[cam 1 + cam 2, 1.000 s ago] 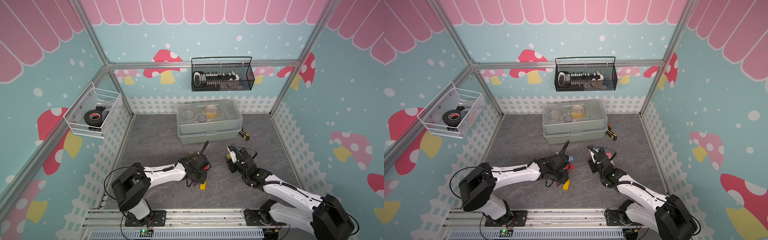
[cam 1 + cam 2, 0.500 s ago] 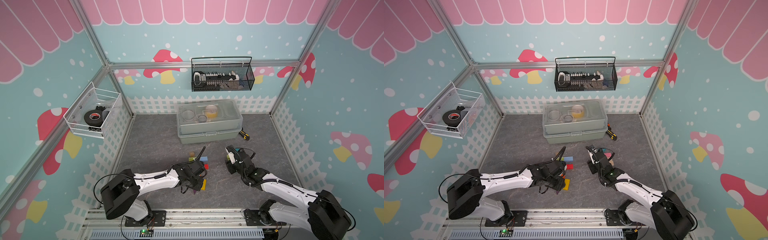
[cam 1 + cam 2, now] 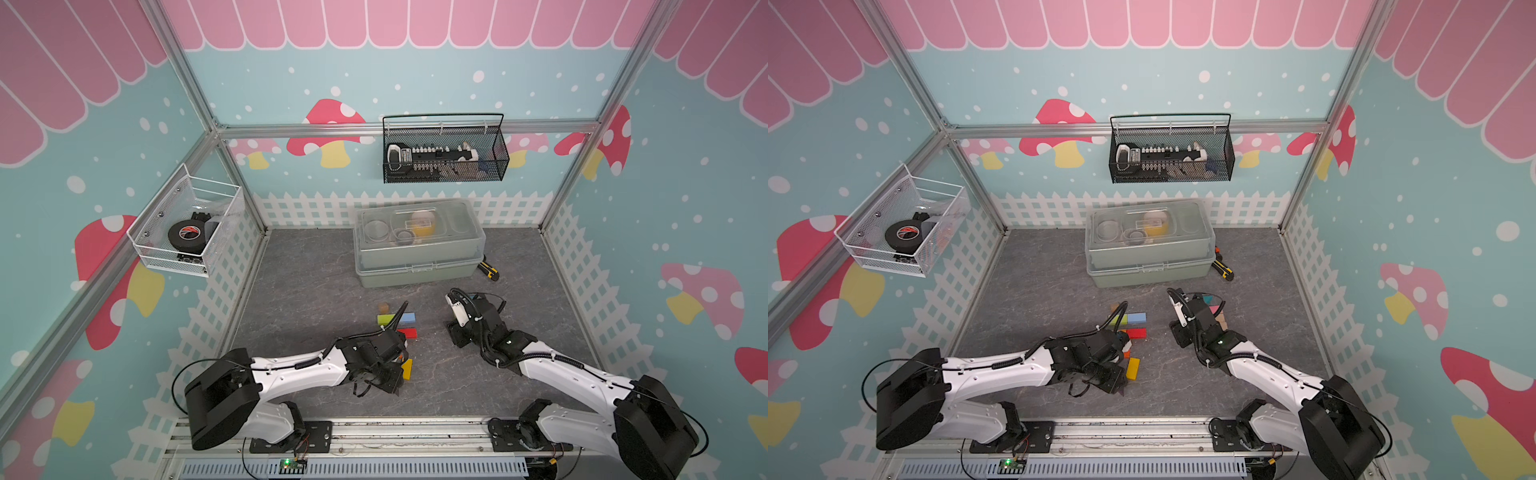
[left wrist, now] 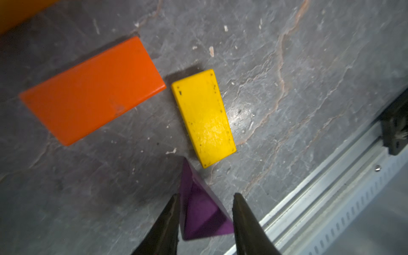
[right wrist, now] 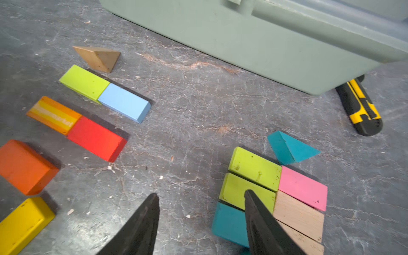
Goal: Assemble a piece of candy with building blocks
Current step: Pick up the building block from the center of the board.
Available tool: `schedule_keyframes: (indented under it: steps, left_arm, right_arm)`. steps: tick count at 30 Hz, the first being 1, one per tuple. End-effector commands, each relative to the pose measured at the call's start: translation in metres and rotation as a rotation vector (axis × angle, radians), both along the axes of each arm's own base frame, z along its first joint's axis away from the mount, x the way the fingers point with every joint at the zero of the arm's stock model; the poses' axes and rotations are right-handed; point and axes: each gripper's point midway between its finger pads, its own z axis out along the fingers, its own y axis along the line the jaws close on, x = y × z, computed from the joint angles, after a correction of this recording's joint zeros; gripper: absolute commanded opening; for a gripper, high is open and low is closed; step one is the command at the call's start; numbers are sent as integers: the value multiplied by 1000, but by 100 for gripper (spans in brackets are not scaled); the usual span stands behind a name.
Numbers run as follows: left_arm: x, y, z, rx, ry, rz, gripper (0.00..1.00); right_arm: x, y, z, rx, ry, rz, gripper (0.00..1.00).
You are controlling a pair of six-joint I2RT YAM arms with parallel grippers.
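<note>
The building blocks (image 3: 1136, 332) are lying on the grey tabletop (image 3: 316, 291) just below the frame's centre in both top views. Left of centre, the left fingers (image 4: 165, 225) are opening around a purple triangular prism (image 4: 198, 209), just beside a yellow bar (image 4: 203, 117) and an orange bar (image 4: 92, 90). Above them a green bar (image 3: 386, 320) is butting a light blue bar (image 3: 408, 318), a red bar (image 3: 407, 333) lying below and a tan prism (image 3: 383, 307) above. Further right, the right fingers (image 5: 141, 225) are standing wide and empty over a tight patch of bars (image 5: 256, 170), green, pink, teal and tan, a teal prism (image 5: 289, 150) sitting just beside it.
</note>
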Motion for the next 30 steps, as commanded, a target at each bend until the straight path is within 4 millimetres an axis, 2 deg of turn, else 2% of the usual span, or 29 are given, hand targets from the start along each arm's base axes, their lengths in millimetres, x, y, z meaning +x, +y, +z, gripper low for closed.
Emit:
schedule_keyframes:
  steps: [1,3,8,12,21,30]
  left_arm:
    - [9,12,16,-16,-61,86,42]
    - [22,32,22,21,-109,185,47]
    - [50,78,33,-15,-157,420,47]
    - [60,99,40,-50,-190,502,50]
    - [65,109,33,-18,-192,530,52]
    - [66,111,27,-24,-187,528,52]
  right_arm:
    - [-15,10,-3,74,161,-7,62]
    - [-25,15,-9,122,252,-47,62]
    - [-52,46,-19,186,399,-68,63]
    - [-67,63,-31,205,465,-103,66]
    - [-94,111,-46,135,525,-44,69]
    - [-107,127,-65,-29,542,-36,72]
